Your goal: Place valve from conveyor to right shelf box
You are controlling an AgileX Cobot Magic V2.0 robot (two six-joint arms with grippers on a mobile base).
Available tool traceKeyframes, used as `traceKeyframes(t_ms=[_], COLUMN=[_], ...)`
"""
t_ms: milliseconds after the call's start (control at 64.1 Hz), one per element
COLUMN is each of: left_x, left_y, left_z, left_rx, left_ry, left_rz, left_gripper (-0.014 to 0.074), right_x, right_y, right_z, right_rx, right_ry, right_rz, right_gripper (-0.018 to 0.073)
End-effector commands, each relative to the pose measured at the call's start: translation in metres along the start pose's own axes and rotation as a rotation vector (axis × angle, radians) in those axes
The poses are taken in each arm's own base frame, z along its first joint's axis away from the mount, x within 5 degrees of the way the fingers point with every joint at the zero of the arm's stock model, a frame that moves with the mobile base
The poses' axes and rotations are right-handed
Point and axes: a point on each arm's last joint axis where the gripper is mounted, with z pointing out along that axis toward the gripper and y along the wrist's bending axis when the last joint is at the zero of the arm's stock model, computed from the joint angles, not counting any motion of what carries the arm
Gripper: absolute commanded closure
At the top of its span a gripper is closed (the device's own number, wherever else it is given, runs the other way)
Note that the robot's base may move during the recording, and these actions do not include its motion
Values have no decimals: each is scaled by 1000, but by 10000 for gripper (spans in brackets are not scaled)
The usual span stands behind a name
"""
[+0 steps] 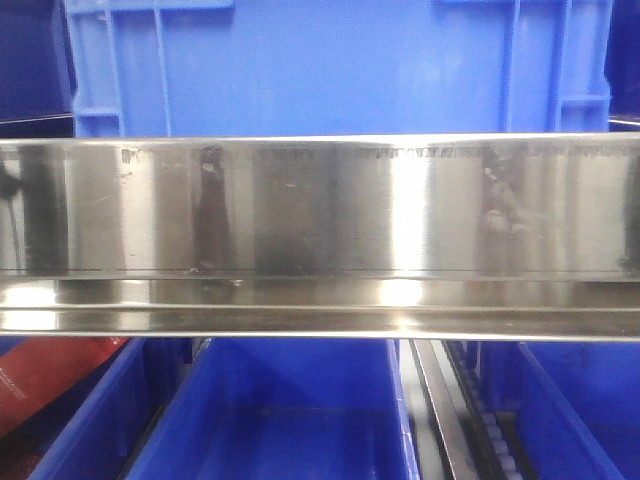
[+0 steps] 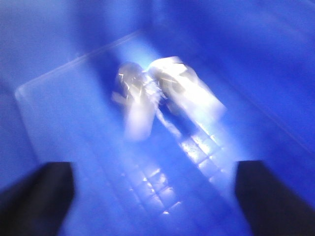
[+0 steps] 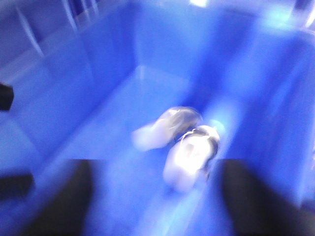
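The conveyor is out of view. In the left wrist view, which is blurred, two pale shiny metal pieces that look like valves (image 2: pixel 135 105) (image 2: pixel 184 88) lie side by side on the floor of a blue box (image 2: pixel 256 54). My left gripper (image 2: pixel 155 201) hangs open and empty above the floor, short of them. The right wrist view, also blurred, shows two such valves (image 3: pixel 192 152) (image 3: pixel 165 129) in a blue box (image 3: pixel 162 44). My right gripper (image 3: pixel 157 206) is open and empty just short of the nearer one. Neither gripper shows in the front view.
The front view is filled by a wide stainless-steel shelf rail (image 1: pixel 320 230). A large blue crate (image 1: pixel 330 60) stands above it. Blue bins (image 1: pixel 290 420) (image 1: pixel 580 410) sit below it, with a roller track (image 1: pixel 470 420) between them and something red (image 1: pixel 50 380) at lower left.
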Motion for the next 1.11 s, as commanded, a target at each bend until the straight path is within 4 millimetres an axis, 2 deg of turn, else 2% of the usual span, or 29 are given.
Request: traceKeyframes(t_ms=[0, 78, 156, 281, 359, 468, 593, 655, 811, 904, 1014, 1092], left_x=[-4, -2, 2, 18, 38, 74, 123, 151, 220, 257, 290, 306], left_y=[3, 7, 15, 26, 30, 29, 20, 15, 5, 0, -5, -7], left_z=[-33, -53, -73, -101, -117, -134, -151, -157, -160, -153, -148, -144], left_rx=[-31, -65, -90, -127, -152, -172, -175, -175, -175, -167, -154, -148], left_ry=[-48, -58, -66, -107, -154, -233, -354, -430, -534, -564, -616, -655], left_rz=[14, 17, -8, -51, -64, -82, -74, -68, -56, -63, -81, -90], left_gripper=[376, 541, 712, 707, 707, 707, 707, 707, 707, 707, 707, 707], right_x=[-7, -5, 4, 26, 47, 79, 122, 149, 206, 238, 271, 291], right_y=[9, 11, 11, 12, 13, 16, 15, 15, 14, 12, 10, 9], right_z=[-34, -56, -74, -102, -113, -134, -141, -146, -150, -146, -140, -134], right_rx=[0, 25, 69, 107, 123, 139, 159, 174, 184, 187, 189, 189], right_ry=[-76, -106, -125, -181, -225, -312, -358, -371, -395, -393, -391, -375], right_rz=[-30, -54, -80, -86, -87, -90, -95, -106, -110, -107, -105, -103], right_gripper=[553, 727, 717, 718, 718, 718, 718, 718, 718, 718, 718, 718])
